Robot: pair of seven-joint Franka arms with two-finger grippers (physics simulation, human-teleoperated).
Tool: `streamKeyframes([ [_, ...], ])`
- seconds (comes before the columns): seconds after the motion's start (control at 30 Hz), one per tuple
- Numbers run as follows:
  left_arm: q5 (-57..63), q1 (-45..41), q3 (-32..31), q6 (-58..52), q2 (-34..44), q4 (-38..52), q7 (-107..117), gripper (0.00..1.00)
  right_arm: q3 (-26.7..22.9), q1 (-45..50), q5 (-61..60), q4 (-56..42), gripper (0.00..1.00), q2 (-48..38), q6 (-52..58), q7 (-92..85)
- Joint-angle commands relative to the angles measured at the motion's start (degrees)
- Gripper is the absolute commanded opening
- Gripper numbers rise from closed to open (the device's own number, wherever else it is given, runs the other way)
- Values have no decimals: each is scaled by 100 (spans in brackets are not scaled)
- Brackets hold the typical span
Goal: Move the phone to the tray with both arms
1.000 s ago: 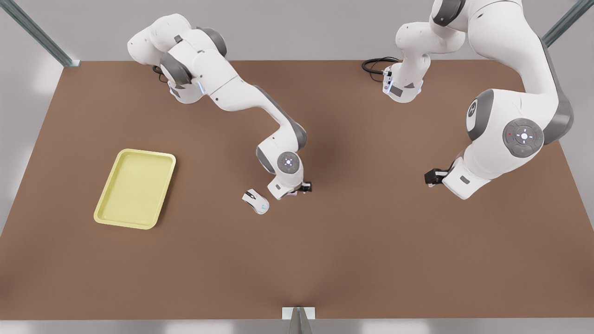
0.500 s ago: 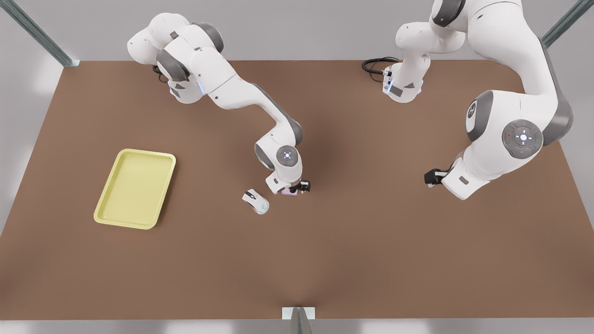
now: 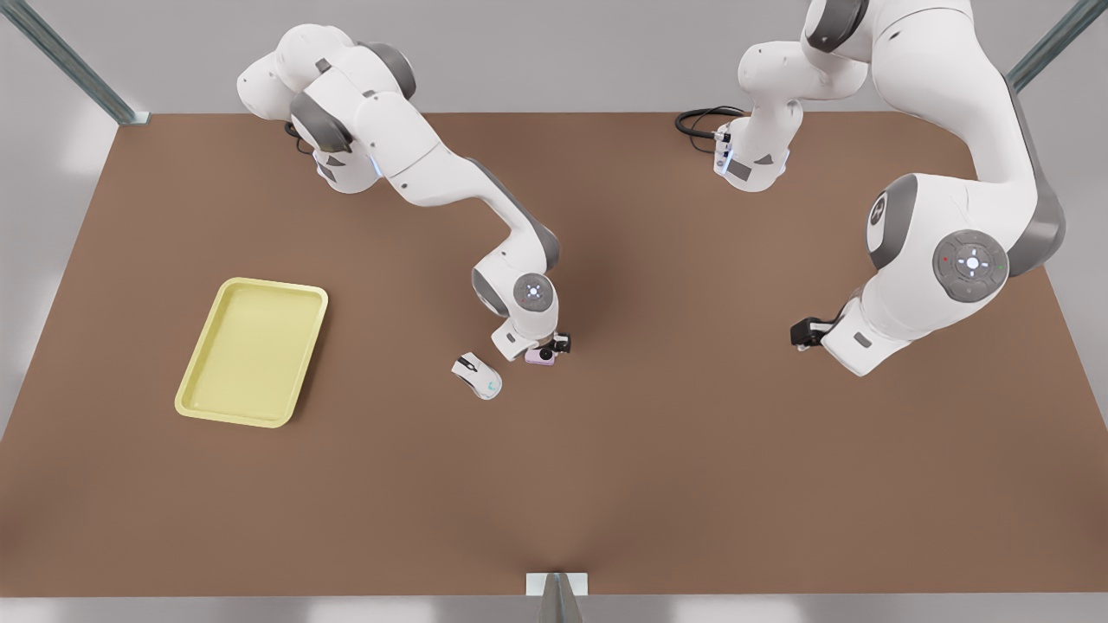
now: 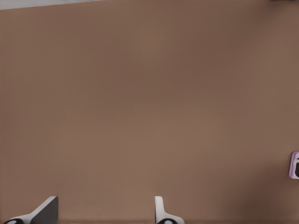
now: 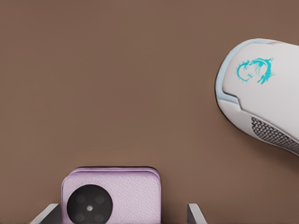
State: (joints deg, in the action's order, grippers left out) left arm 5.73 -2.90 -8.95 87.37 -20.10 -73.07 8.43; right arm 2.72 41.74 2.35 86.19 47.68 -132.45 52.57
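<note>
The right gripper (image 3: 544,350) is hovering spread directly over the phone (image 3: 538,357), lying mid-table just right of the mouse (image 3: 477,375) and well right of the tray (image 3: 252,350), while the left gripper (image 3: 807,333), also spread, is waiting farther right.

We see a brown counter (image 3: 692,484) carrying three loose things. The pale yellow tray (image 3: 253,351) lies flat toward the front view's left, well apart from the rest. Near the middle, the white mouse (image 3: 477,375) with its teal emblem rests on the surface, and the pink-lilac phone (image 3: 540,356) lies just beside it, not touching.
</note>
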Motion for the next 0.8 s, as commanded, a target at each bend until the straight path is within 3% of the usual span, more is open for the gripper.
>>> streamKeyframes([
  [0.0,16,0,-2,8,6,3,-34,100,0,0,-6,-6,100,5,-35,-344],
  [0.77,16,0,7,17,-3,3,-34,100,9,9,-33,-58,100,119,-88,-326],
])
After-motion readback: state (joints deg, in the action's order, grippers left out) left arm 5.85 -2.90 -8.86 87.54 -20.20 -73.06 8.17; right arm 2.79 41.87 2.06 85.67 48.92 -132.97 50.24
